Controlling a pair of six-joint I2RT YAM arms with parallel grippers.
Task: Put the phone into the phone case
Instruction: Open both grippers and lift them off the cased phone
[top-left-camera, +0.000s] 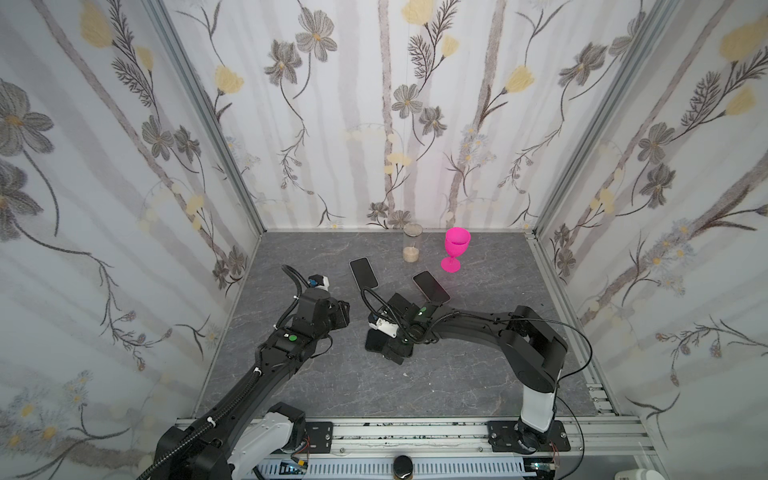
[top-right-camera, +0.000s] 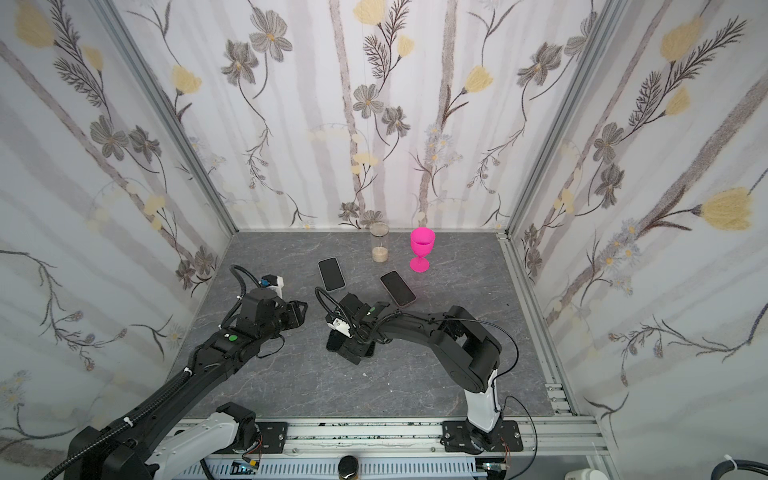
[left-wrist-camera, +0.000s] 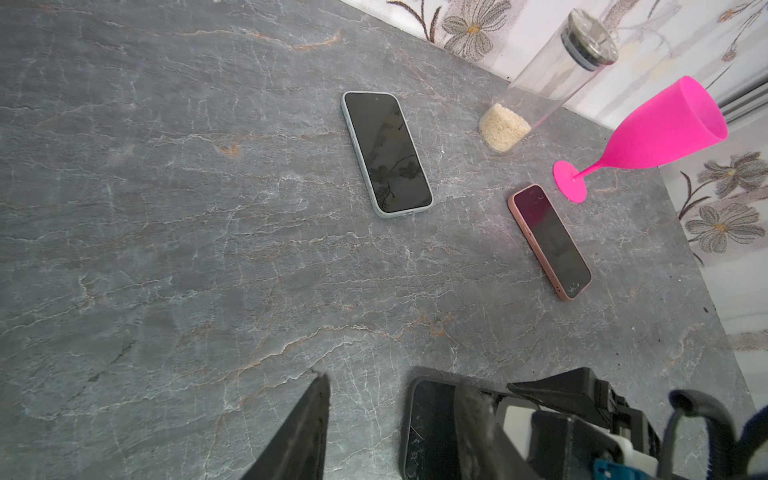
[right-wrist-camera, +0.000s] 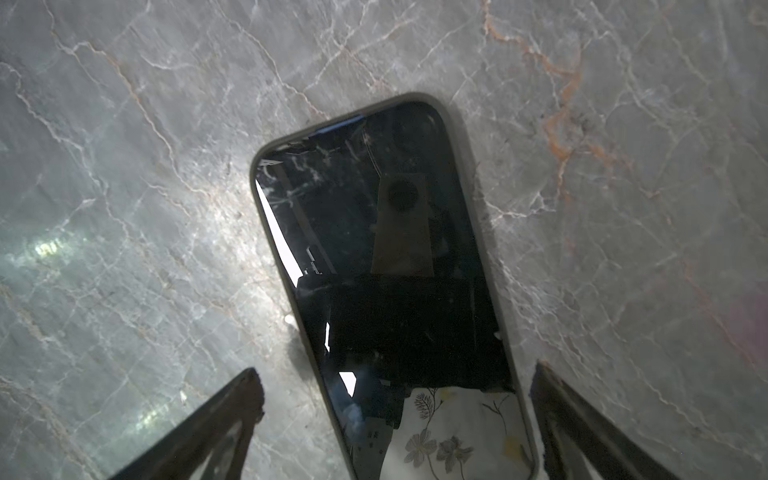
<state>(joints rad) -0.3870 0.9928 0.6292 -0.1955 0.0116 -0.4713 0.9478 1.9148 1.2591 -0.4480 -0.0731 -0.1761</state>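
Right hand (right-wrist-camera: 397, 370) is released: fingers (right-wrist-camera: 216, 415) spread wide, one off each long side of the phone (right-wrist-camera: 374, 249), gaps on both sides, gripping nothing. It points down over the phone, probably so it can either press or lift clear. The phone lies flat and screen up on the worktop (top-left-camera: 415, 386), near-middle. The dark phone case (right-wrist-camera: 286, 140) rims it all round, so it looks seated. Glass at the end away from the fingers is cracked, and there's a blue sliver at that rim, so can't tell if that end is fully in. Left hand (left-wrist-camera: 392, 380) sits just left of the phone, part spread and empty, with bare worktop in the gap. Likely parked there to steady the case if needed. Farther back are a grey-blue cased phone (left-wrist-camera: 386, 151) and, to its right, a pink cased phone (left-wrist-camera: 548, 241), both flat and apart, not involved. At the far wall are a rice jar (left-wrist-camera: 540, 83) and a pink goblet (left-wrist-camera: 665, 124), well clear. Task looks close to done.
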